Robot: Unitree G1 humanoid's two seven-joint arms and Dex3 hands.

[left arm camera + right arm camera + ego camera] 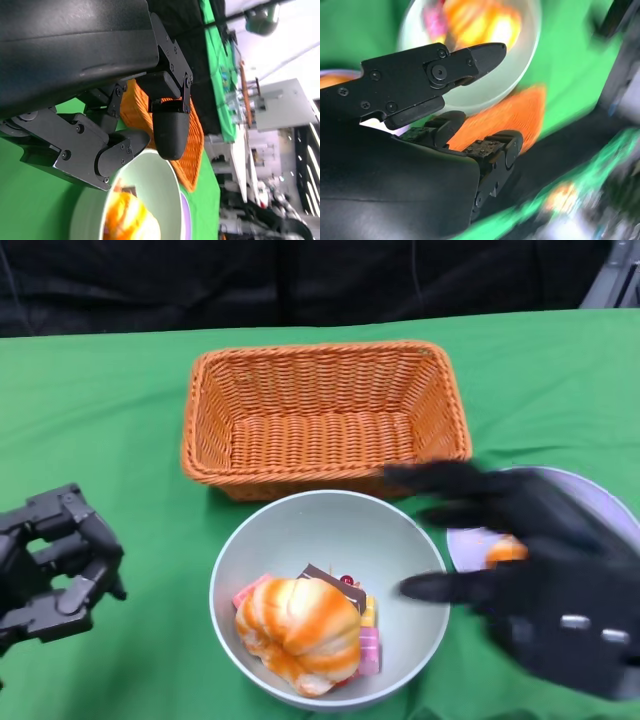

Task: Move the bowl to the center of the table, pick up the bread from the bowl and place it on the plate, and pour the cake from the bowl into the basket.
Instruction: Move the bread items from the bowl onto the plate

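A pale bowl (300, 515) stands at the table's near middle, just in front of the orange wicker basket (325, 410). In it lie an orange-striped bread (300, 632) and pink and yellow cake pieces (368, 645). My right hand (540, 570), blurred, hovers over the lavender plate (600, 495) with fingers spread toward the bowl's right rim, holding nothing. The right wrist view shows that hand (410, 90) near the bowl (520, 55) with nothing in its fingers. My left hand (60, 565) sits left of the bowl, fingers curled in on nothing. The left wrist view shows it (125, 115) beside the bowl (155, 185).
A small orange item (506, 551) lies on the plate, partly hidden by my right hand. The basket is empty. Green cloth covers the table, with open room on the left and behind the basket. A dark backdrop edges the far side.
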